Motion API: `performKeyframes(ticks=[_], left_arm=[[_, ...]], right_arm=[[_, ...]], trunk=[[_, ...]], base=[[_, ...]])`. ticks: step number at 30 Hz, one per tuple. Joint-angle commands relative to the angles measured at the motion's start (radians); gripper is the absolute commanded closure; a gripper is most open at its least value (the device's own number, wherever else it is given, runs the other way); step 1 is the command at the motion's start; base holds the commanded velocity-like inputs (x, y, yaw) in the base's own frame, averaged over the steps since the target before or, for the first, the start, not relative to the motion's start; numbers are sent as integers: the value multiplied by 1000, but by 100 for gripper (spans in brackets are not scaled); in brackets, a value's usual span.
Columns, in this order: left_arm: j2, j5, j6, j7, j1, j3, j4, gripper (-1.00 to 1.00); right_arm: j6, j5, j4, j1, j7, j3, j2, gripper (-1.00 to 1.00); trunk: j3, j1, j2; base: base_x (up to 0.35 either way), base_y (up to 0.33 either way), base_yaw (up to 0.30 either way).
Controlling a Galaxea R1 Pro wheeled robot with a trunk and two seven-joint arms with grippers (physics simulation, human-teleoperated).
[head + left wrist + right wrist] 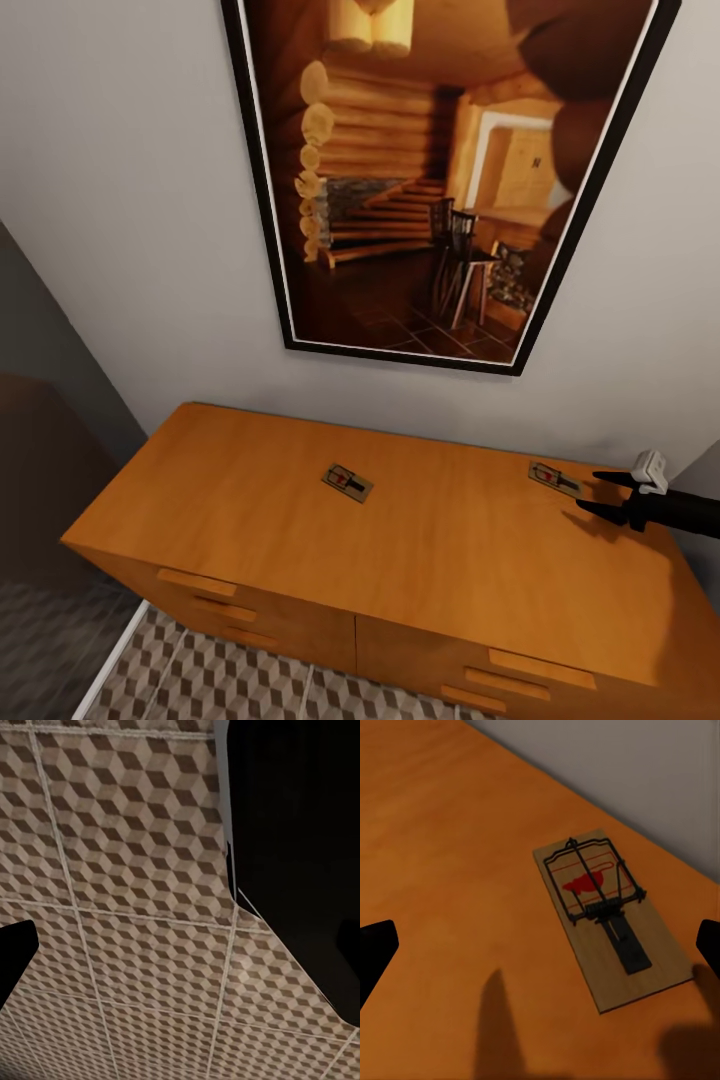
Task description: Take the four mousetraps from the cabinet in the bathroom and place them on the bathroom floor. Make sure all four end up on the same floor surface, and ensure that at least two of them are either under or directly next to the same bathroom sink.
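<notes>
my right gripper (598, 494) hangs with jaws released just beside the near mousetrap (611, 916) on the cabinet (250, 480) — light, stiff, thin — so i'd pinch its long wooden edges; the left jaws i cannot tell.

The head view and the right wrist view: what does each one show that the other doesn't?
Head view alone: a second mousetrap near the middle of the cabinet top, a framed picture on the wall, the drawer fronts and the patterned floor. Right wrist view alone: the trap's fine detail, a red mark under its wire bar. Both: the mousetrap by the right gripper, lying flat just ahead of the open fingers, and the orange wood.
</notes>
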Motion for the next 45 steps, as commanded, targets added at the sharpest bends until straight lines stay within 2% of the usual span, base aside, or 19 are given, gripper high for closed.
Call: performKeyframes(ticks=[1,29,45], left_arm=[[0,9,2,1,-1,-9,1,-100],[0,9,2,1,-1,-8,1,-100],[0,9,2,1,-1,-8,1,-100]], right_arm=[[-4,-2,1,-1,3,0,0,-100],[-4,-1,2,-1,3,0,-2,-100],[-4,-1,2,0,3,0,-2,-100]], trunk=[[-2,1,-2],[-2,1,-2],[-24,1,-2]], base=[[72,0,0],[29,0,0],[0,0,0]])
